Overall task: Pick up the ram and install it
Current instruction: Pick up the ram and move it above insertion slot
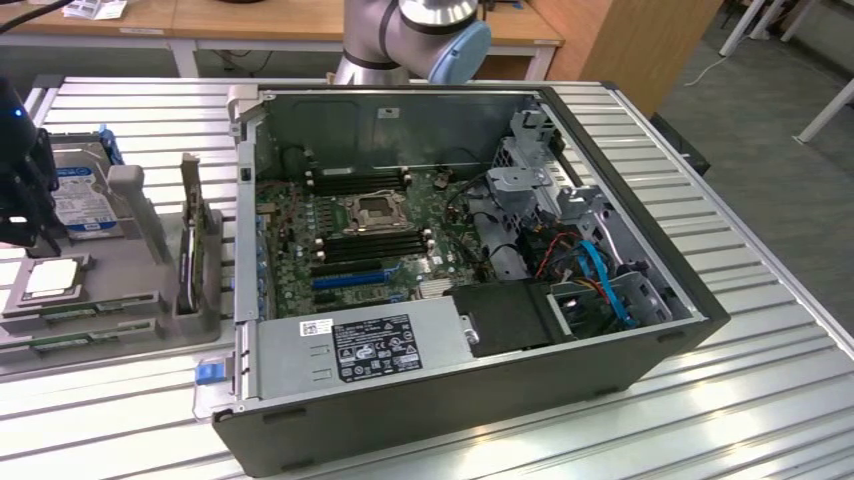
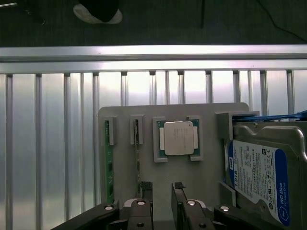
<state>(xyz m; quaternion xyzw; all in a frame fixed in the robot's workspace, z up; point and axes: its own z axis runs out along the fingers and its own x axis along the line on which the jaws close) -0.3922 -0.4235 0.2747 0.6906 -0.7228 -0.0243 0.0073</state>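
Over the grey holder [image 2: 211,158] on the slatted table [image 2: 57,143], my gripper [image 2: 162,188] hung with its two fingers spread apart and nothing between them. The ram [image 2: 109,165] stood on its long edge in a narrow slot of this holder. A second stick [image 2: 136,153] stood in the slot just beside it, nearer to my fingers. The processor [image 2: 178,138] lay in its pocket on the other side, and the hard drive [image 2: 261,177] leaned at the holder's far end.

My fingertips were not around any stick; one of them was just beside the second stick, and the gap between them faced bare holder. To do this step well, I judged that the chosen stick had to be centred in the gap, with the pads closing on its flat faces and not on its ends. The descent had to be straight, because the neighbouring stick was close and a tilted finger could knock it. A grip near the middle would keep the board level for the memory slots [image 1: 380,240] inside the open computer case [image 1: 641,370].
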